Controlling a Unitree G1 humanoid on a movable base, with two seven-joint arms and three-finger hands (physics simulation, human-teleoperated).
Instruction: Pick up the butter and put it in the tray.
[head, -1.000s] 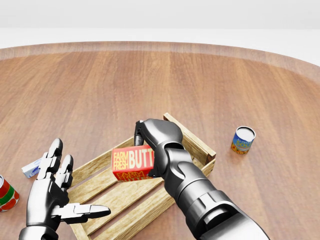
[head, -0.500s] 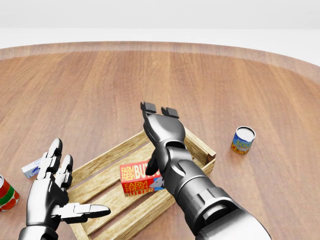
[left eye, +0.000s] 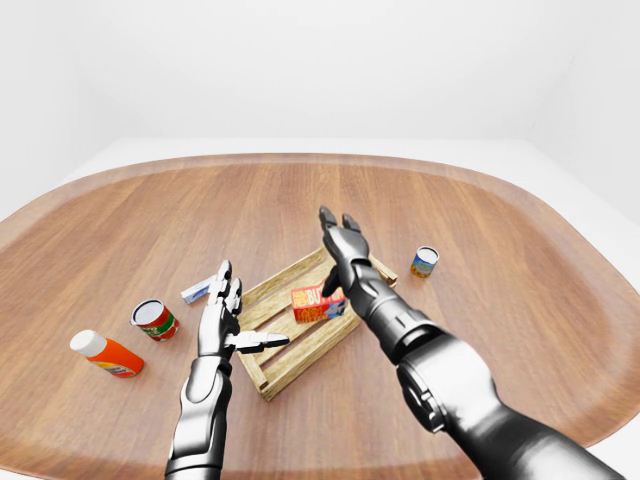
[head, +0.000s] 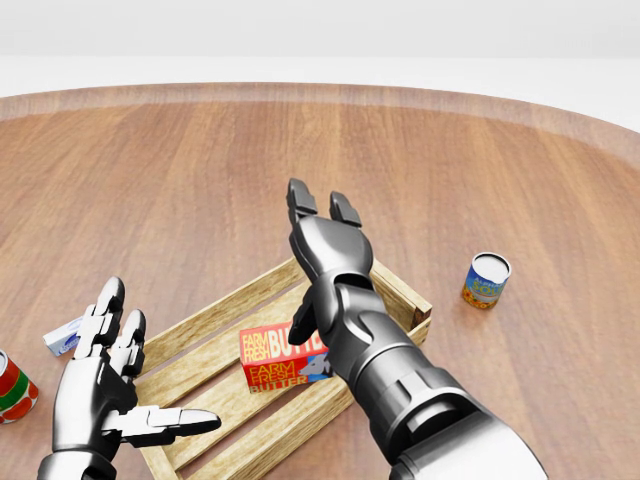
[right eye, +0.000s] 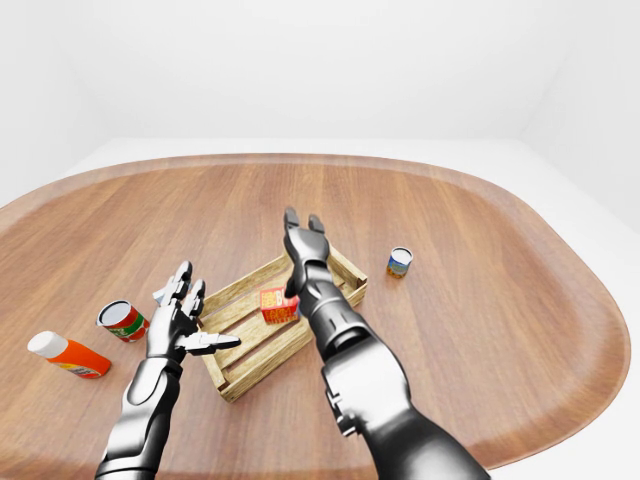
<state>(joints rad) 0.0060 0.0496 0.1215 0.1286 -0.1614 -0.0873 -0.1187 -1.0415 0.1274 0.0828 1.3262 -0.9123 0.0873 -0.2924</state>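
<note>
The right forearm covers the right end of the red rectangular butter box (head: 281, 358), so its label reads only in part. The box lies inside the shallow wooden slatted tray (head: 215, 310), near the middle and close to the near rail. In the head view the red-and-white tin can (head: 14, 388) is cut off at the left edge, and a small white-and-blue packet (head: 62, 336) is half hidden behind the left hand.

The round wooden counter (left eye: 500, 240) has much open surface on the far side and on the right. A small blue-and-yellow can (head: 486, 279) stands alone to the right of the tray, well apart from it. An orange bottle with a white cap (left eye: 106, 353) lies far left.

The right hand (head: 325, 240) hangs above the far rail of the tray, its fingers spread and straight, holding nothing and not touching the box. The left hand (head: 103, 385) is at the left end of the tray, fingers also open, thumb pointing over the slats, empty.
</note>
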